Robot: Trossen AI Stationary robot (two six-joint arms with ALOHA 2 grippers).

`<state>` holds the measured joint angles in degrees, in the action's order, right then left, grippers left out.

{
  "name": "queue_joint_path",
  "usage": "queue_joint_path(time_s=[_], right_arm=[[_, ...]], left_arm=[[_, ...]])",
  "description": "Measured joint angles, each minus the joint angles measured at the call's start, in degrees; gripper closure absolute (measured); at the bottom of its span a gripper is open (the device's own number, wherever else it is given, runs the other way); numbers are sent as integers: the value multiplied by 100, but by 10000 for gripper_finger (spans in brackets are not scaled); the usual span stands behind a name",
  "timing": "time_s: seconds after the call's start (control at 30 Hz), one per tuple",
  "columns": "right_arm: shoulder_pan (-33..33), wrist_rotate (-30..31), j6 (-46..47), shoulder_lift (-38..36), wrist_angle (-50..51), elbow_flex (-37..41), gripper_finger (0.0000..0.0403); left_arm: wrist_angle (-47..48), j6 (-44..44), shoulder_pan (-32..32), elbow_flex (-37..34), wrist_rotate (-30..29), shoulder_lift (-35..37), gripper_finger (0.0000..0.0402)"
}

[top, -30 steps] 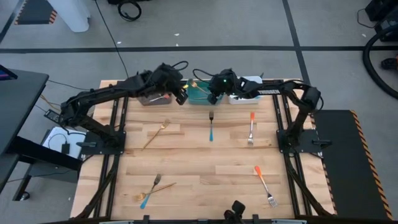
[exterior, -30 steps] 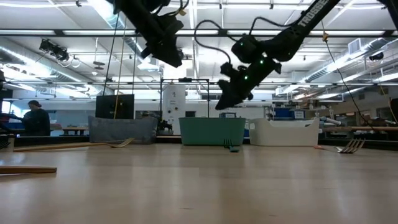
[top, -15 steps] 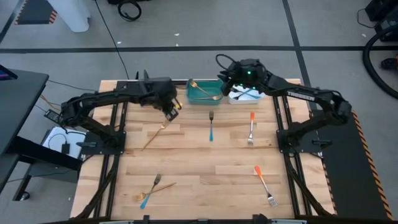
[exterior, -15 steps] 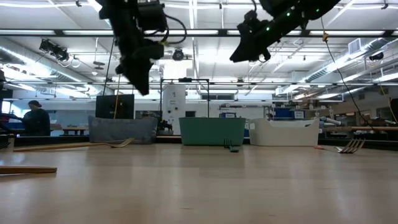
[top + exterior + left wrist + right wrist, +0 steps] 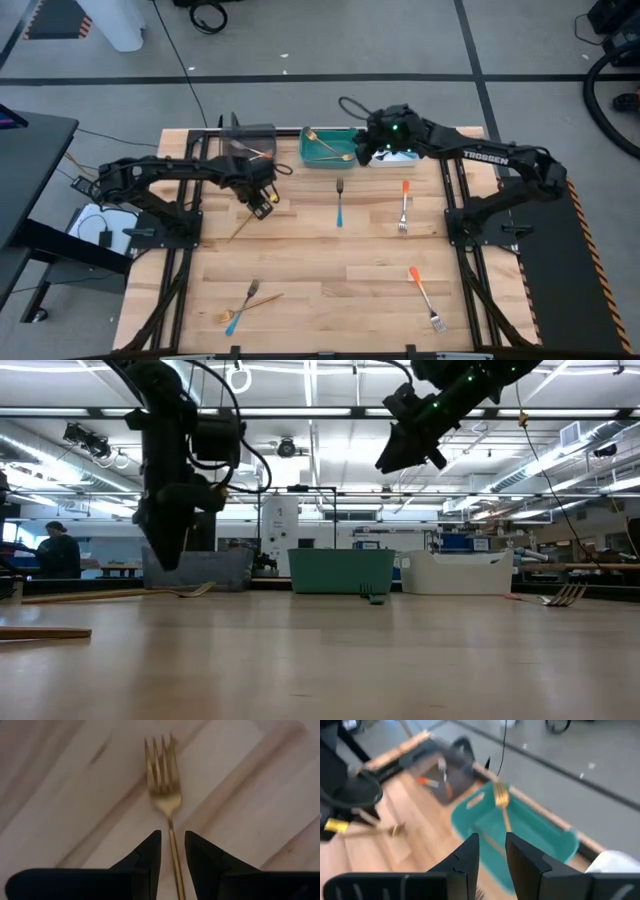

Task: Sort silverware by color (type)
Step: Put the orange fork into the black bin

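Observation:
A thin gold fork (image 5: 243, 222) lies flat on the wood, left of the table's middle. My left gripper (image 5: 263, 205) hovers just above it (image 5: 165, 558). In the left wrist view its narrowly open fingers (image 5: 172, 842) stand on either side of the fork's neck, with the tines (image 5: 161, 760) ahead. My right gripper (image 5: 366, 150) is raised high (image 5: 388, 458) over the gap between the teal bin (image 5: 328, 147) and the white bin (image 5: 400, 157), narrowly open and empty (image 5: 492, 850). A gold fork (image 5: 501, 805) lies in the teal bin.
The grey bin (image 5: 248, 140) at the far edge holds an orange-handled piece (image 5: 427, 782). On the table lie a blue-handled fork (image 5: 340, 204), two orange-handled forks (image 5: 404, 206) (image 5: 425, 297), and a blue-handled fork crossed over a gold one (image 5: 245, 303) near the front left.
My left gripper has left the grey bin, swung toward the near edge and come down until it hangs just over the gold fork. My right gripper has risen from the teal bin and drifted a little to the right. The gold fork now shows lying in the teal bin.

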<state>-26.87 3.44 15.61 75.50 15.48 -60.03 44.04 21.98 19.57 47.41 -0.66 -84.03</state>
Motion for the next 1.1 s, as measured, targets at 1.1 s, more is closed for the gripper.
queue_joint_path(time_s=[1.1], right_arm=[[1800, -934, 1818, 272, 1909, 0, 300]], left_arm=[[-134, 327, -934, 14, 361, 22, 306]])
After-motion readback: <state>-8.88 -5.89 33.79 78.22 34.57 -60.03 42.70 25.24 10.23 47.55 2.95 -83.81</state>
